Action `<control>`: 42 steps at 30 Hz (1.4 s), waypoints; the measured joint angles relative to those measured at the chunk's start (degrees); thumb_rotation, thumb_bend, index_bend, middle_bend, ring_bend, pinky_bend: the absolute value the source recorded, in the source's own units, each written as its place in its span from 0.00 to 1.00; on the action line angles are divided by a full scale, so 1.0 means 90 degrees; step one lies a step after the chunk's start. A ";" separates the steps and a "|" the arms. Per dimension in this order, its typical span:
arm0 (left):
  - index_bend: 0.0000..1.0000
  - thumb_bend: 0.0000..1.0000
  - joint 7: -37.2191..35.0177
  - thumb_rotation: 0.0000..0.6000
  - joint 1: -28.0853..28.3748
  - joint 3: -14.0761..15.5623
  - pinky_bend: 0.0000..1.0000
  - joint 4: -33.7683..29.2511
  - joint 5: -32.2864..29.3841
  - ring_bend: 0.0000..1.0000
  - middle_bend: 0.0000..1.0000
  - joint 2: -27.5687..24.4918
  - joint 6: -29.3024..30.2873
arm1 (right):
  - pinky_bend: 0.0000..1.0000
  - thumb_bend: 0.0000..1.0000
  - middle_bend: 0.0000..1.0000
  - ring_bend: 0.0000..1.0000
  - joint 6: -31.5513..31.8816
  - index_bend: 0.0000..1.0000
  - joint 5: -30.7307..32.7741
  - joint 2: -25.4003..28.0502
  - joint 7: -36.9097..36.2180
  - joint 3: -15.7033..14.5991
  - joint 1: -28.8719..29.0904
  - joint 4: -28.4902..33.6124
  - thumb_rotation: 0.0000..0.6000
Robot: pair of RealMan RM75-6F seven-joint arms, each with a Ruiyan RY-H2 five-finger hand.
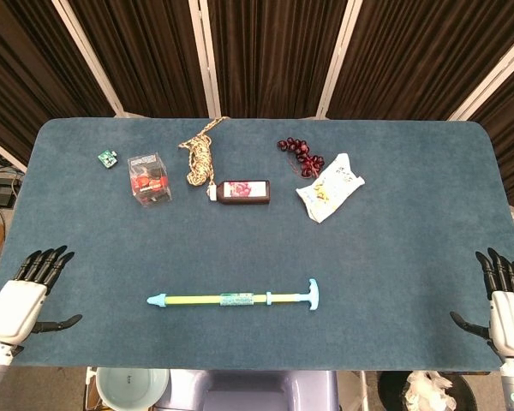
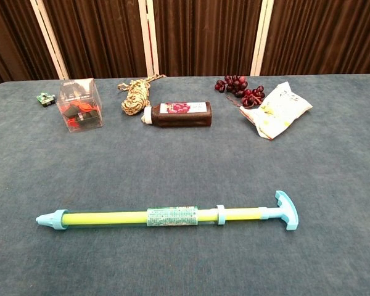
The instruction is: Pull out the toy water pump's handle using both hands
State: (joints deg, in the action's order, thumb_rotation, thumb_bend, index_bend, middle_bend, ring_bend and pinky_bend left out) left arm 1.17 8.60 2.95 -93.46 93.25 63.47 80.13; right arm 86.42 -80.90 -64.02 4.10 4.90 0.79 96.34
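Both hands, left (image 1: 17,304) and right (image 1: 507,308), were empty, fingers apart; left should steady the pump (image 1: 231,299), right hook its handle (image 1: 313,294).

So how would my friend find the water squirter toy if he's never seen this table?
Look at the blue table. All the small things sit in a row along the far side, but the toy water pump lies alone near the front edge. It is the only long thin stick: yellow-green, with a light blue tip and T-shaped handle.
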 measured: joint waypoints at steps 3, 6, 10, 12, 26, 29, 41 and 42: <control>0.05 0.02 0.0109 1.00 0.0112 -0.0004 0.04 -0.0079 0.0023 0.00 0.00 0.0004 -0.0190 | 0.03 0.11 0.00 0.00 -0.0005 0.07 -0.0020 0.0020 -0.0011 -0.0010 -0.0003 0.0022 1.00; 0.18 0.06 0.0246 1.00 0.0279 -0.0032 0.06 -0.0284 0.0070 0.00 0.00 0.0021 -0.0394 | 0.03 0.12 0.00 0.00 0.0007 0.07 -0.0074 0.0021 -0.0001 -0.0032 -0.0007 0.0030 1.00; 0.24 0.07 0.0466 1.00 0.0516 -0.0098 0.06 -0.0656 0.0068 0.00 0.00 0.0117 -0.0741 | 0.03 0.12 0.00 0.00 0.0012 0.07 -0.0097 0.0013 0.0021 -0.0050 -0.0013 0.0030 1.00; 0.25 0.07 0.0637 1.00 0.0608 -0.0131 0.06 -0.0781 0.0037 0.00 0.00 0.0189 -0.0888 | 0.03 0.12 0.00 0.00 0.0011 0.07 -0.0087 0.0015 0.0015 -0.0046 -0.0013 0.0025 1.00; 0.38 0.10 0.2514 1.00 0.1212 -0.0563 0.06 -0.0973 -0.1287 0.00 0.04 0.1489 -0.1919 | 0.03 0.12 0.00 0.00 -0.0059 0.07 -0.0070 0.0017 -0.0015 -0.0048 0.0009 0.0009 1.00; 0.39 0.10 0.2874 1.00 0.1328 -0.0626 0.06 -0.0899 -0.1606 0.00 0.04 0.1765 -0.2076 | 0.03 0.12 0.00 0.00 -0.0082 0.07 -0.0054 0.0018 -0.0020 -0.0048 0.0015 0.0009 1.00; 0.41 0.14 0.3947 1.00 0.1754 -0.0853 0.06 -0.0635 -0.2619 0.00 0.05 0.2706 -0.2308 | 0.03 0.12 0.00 0.00 -0.0145 0.07 -0.0036 0.0015 -0.0048 -0.0049 0.0039 0.0006 1.00; 0.41 0.14 0.4007 1.00 0.1780 -0.0862 0.06 -0.0627 -0.2679 0.00 0.05 0.2734 -0.2317 | 0.03 0.12 0.00 0.00 -0.0151 0.07 -0.0036 0.0015 -0.0050 -0.0050 0.0042 0.0006 1.00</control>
State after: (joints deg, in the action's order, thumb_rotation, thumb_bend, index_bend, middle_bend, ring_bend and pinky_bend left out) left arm 37.23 24.62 -4.81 -99.10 69.14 88.07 59.28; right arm 85.07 -81.22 -63.88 3.65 4.46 1.16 96.40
